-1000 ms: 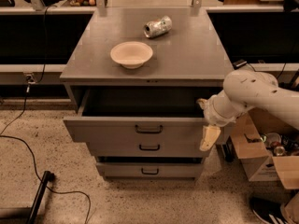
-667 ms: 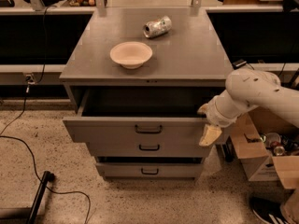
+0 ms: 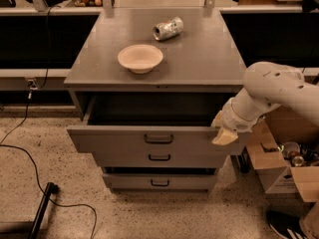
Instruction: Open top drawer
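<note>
The top drawer [image 3: 114, 139] is the widest grey metal drawer, with a small black bar handle [image 3: 158, 139] at its centre. It stands pulled out from the cabinet, and its dark inside [image 3: 149, 108] shows. My gripper [image 3: 222, 130], cream-tipped on a white arm [image 3: 271, 91], is at the right end of the drawer front, level with its top edge. It is well to the right of the handle.
Two narrower drawers [image 3: 159, 158] [image 3: 160, 182] sit below, pushed in. A cream bowl [image 3: 140, 58] and a lying can [image 3: 167, 28] rest on the cabinet top [image 3: 199, 59]. Cardboard boxes [image 3: 284, 163] with cans stand on the floor at right. Black cables [image 3: 30, 158] lie at left.
My gripper has risen a little along the right end of the drawer front. The drawer stands pulled out as far as before.
</note>
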{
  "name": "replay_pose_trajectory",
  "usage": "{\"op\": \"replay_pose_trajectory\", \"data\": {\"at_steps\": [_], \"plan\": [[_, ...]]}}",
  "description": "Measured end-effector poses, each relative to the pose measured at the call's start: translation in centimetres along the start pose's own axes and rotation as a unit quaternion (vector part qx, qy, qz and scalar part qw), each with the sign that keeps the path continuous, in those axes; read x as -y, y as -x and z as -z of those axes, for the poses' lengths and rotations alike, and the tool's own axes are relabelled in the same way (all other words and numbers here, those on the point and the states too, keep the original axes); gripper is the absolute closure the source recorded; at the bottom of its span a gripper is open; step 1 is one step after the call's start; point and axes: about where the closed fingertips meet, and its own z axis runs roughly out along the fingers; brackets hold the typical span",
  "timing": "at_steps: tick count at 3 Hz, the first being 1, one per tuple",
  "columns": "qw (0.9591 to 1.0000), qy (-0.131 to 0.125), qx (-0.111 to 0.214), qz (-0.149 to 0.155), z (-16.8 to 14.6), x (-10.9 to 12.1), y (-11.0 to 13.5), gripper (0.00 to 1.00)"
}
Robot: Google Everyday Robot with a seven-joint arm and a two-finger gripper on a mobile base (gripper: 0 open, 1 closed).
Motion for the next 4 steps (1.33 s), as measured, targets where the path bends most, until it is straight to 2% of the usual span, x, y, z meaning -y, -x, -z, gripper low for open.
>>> {"op": "replay_pose_trajectory", "data": {"at_steps": [1, 2, 3, 4], "plan": [[0.9997, 0.024, -0.003, 0.009, 1.0, -0.7, 0.4, 0.63], [0.9989, 0.046, -0.006, 0.004, 2.3, -2.6, 0.6, 0.63], [0.9974, 0.071, -0.01, -0.009, 3.9, -5.3, 0.9, 0.51], [0.9974, 0.071, -0.01, -0.008, 3.8, -5.3, 0.9, 0.32]]}}
